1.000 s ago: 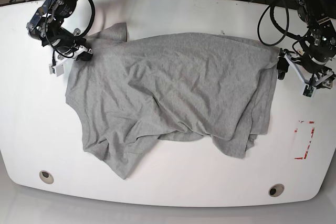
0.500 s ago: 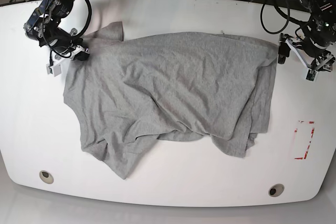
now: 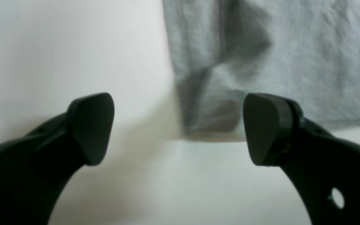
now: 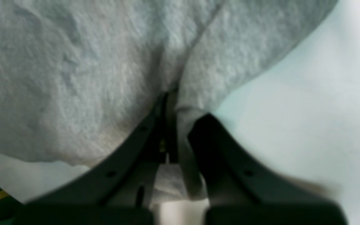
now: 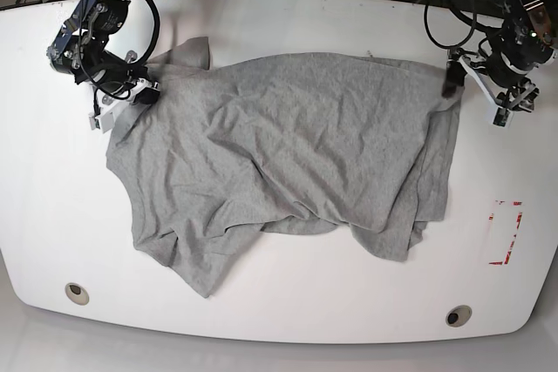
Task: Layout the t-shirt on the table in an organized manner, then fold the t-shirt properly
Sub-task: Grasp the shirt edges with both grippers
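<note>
t-shirt (image 5: 288,158): lying rumpled mid-surface (image 5: 288,311), partly spread; likely soft, light, limp.
Right hand (image 4: 177,103): pinching cloth at shirt's far corner.
Left hand (image 3: 178,128): gaping wide, empty, just beside opposite edge.
Hold: gripping hems, corners.

Both wrist views are blurred. The shirt (image 4: 105,72) runs off the right wrist frame's top and left edges, hiding one fingertip under its fold.

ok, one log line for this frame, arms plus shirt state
phase: layout | right gripper: shut on heather-grey cotton t-shirt | left gripper: open, at shirt corner, not gripping | shirt: wrinkled, unfolded on glossy white table
</note>
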